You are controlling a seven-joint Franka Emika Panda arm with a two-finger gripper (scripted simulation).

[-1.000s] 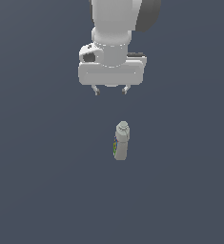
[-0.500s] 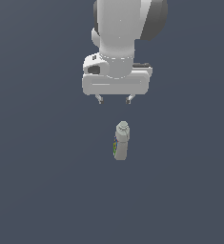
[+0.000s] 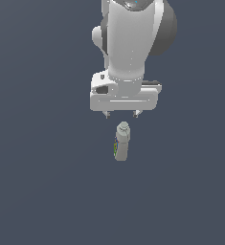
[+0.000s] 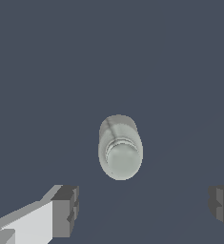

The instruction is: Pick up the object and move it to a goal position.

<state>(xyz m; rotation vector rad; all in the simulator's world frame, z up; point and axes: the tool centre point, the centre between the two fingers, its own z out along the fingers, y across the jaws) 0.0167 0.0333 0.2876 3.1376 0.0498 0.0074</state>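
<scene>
Hanging palm-down over the counter (image 3: 42,191), the hand (image 3: 121,115) is spreading its two fingers wide and gripping nothing. In the wrist view one dark finger pad (image 4: 66,209) is showing at one edge and the other pad at the opposite edge, with bare counter between them; that wide gap looks chosen so the fingers can pass on either side of a narrow body. In the exterior view only the short fingertips (image 3: 107,115) are poking out beneath the white hand body, and the arm is rising straight up behind it, which suits a vertical descent.

The bottle (image 3: 121,142) is standing upright on the counter, cap uppermost, its green label facing the exterior view's left. It is sitting just below the fingertips in the exterior view, apart from them and untouched. The wrist camera is looking almost straight down on the round cap (image 4: 120,159), so the bottle is lying close under the hand, though it is appearing a little off the line between the pads rather than squarely between them. I judge a small shift is needed before lowering.
</scene>
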